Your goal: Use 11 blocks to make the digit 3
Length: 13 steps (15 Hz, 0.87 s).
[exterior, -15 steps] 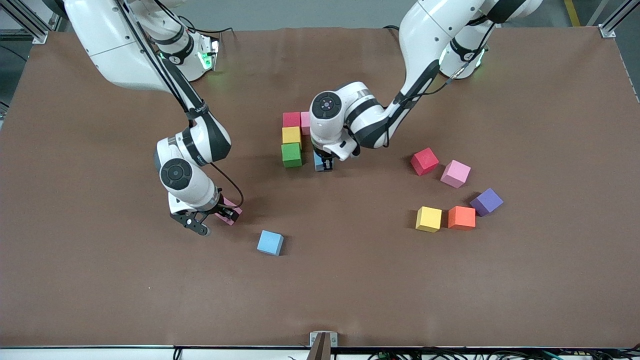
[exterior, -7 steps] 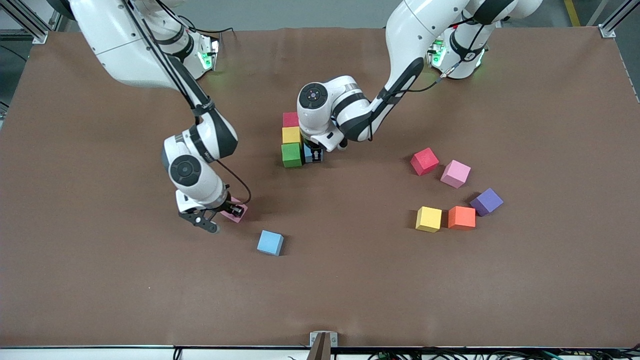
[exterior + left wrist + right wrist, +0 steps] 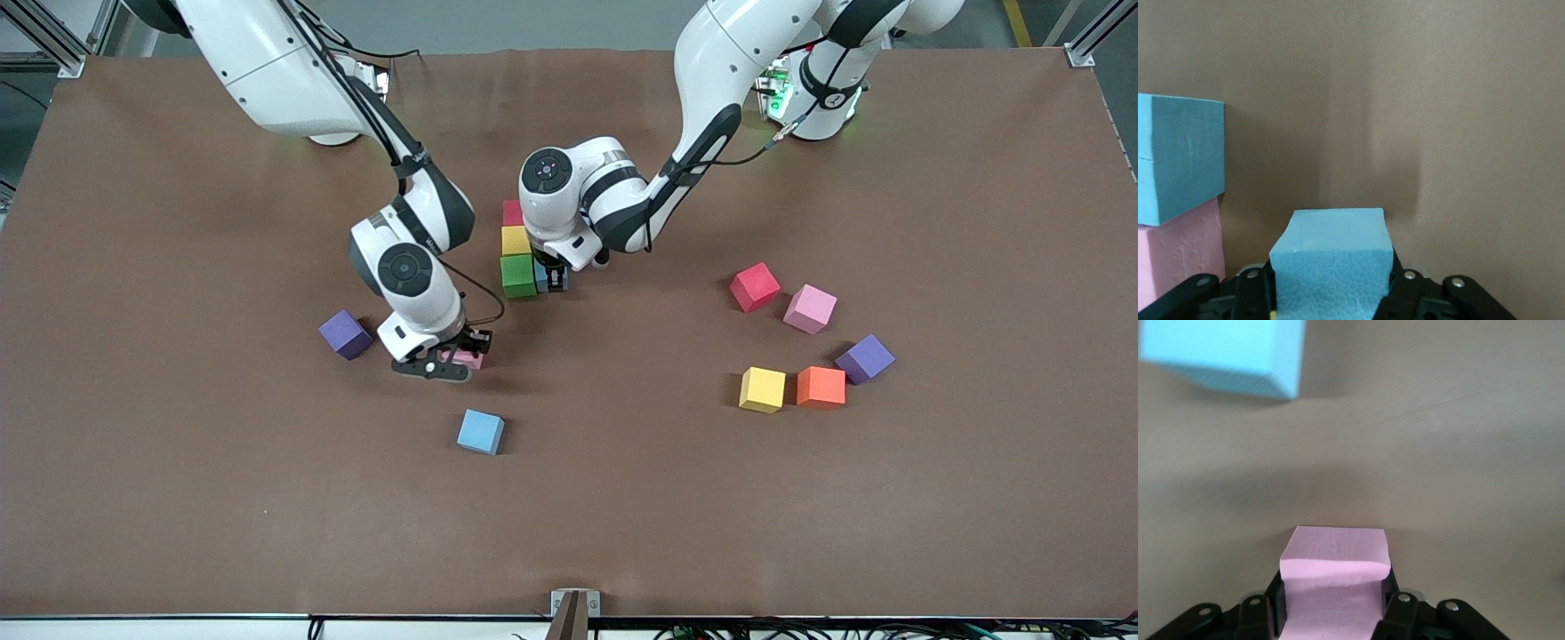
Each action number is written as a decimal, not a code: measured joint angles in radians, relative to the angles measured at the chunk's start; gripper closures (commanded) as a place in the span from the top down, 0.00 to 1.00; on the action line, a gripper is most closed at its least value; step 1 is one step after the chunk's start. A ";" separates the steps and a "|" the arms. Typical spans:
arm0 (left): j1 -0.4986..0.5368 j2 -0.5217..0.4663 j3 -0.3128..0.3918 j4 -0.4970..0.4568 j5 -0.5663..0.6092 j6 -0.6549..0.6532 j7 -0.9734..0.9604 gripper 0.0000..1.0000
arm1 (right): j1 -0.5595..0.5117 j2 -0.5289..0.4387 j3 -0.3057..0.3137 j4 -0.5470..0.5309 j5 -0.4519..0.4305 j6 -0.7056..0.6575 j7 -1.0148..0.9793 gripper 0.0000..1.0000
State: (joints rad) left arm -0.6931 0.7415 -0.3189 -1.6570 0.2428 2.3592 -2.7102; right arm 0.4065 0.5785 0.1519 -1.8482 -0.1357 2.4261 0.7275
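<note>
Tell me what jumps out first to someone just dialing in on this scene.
Both arms are mid-job: the left gripper holds a light blue cube right beside the green cube of the red-yellow-green column at the table's middle. The right gripper grips a pink cube just above the table. Loose cubes lie clustered toward the left arm's end, among them a red cube.
</note>
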 measured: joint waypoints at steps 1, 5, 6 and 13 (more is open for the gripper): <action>0.000 0.000 0.000 0.000 0.000 0.000 0.000 1.00 | 0.015 0.000 0.000 0.000 0.000 0.000 -0.001 0.05; 0.002 -0.001 0.009 0.013 0.001 0.002 0.005 1.00 | 0.059 0.000 0.001 0.000 0.001 0.000 -0.001 0.05; 0.003 -0.006 0.010 0.016 0.001 0.001 0.008 1.00 | 0.065 0.000 0.001 0.000 0.001 0.000 0.000 0.05; 0.024 -0.111 0.010 -0.019 0.001 -0.073 0.114 1.00 | 0.123 0.000 0.002 0.000 0.002 0.000 0.039 0.05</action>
State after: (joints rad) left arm -0.6695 0.6308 -0.3090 -1.6757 0.2439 2.2859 -2.5961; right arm 0.5292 0.5785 0.1539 -1.8485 -0.1339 2.4257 0.7665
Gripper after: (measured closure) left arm 0.000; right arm 0.441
